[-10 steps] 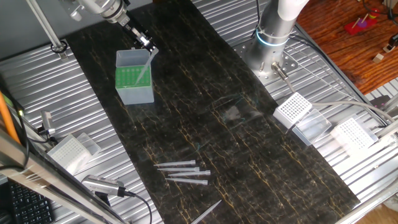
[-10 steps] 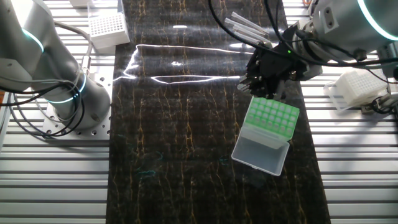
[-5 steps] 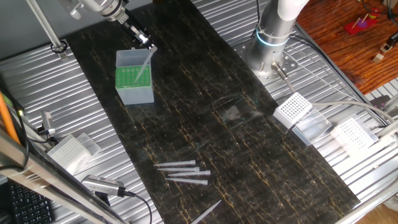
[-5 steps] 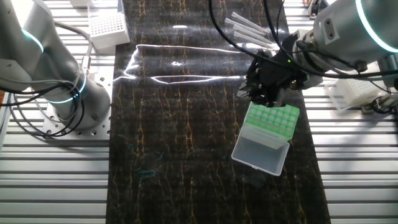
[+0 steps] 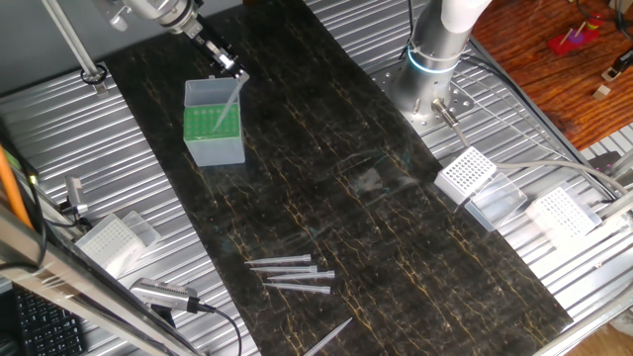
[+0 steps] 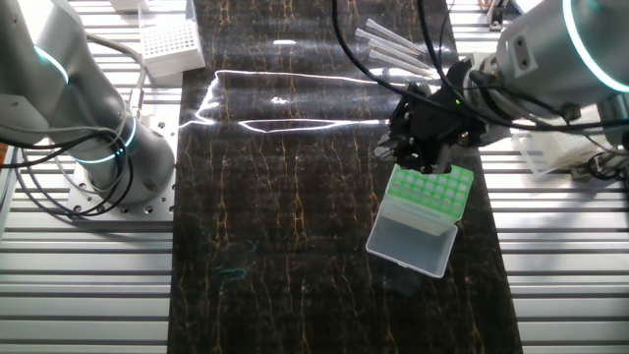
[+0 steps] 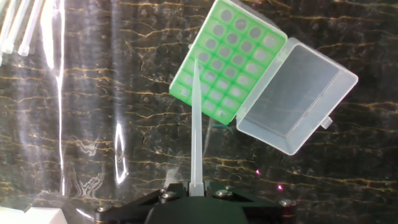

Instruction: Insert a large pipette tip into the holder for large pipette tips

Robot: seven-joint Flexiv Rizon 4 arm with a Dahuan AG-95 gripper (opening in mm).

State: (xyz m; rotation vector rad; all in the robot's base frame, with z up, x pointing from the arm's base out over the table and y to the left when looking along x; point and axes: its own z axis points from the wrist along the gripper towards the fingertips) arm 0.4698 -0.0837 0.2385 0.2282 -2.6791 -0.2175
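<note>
One large pipette tip (image 7: pixel 196 124) is clamped by its wide end between the closed fingers (image 7: pixel 186 188) of the gripper (image 7: pixel 196 186), point leading. Pickup done; insertion not yet done. The hand view shows the point over the left edge of the green rack of the holder for large pipette tips (image 7: pixel 233 59), whose lid lies open on the table (image 5: pixel 326 168). Whether the point has entered a hole cannot be told. Left to do, as judged: seat the tip, then release. Most spare tips (image 5: pixel 292 272) lie close together.
</note>
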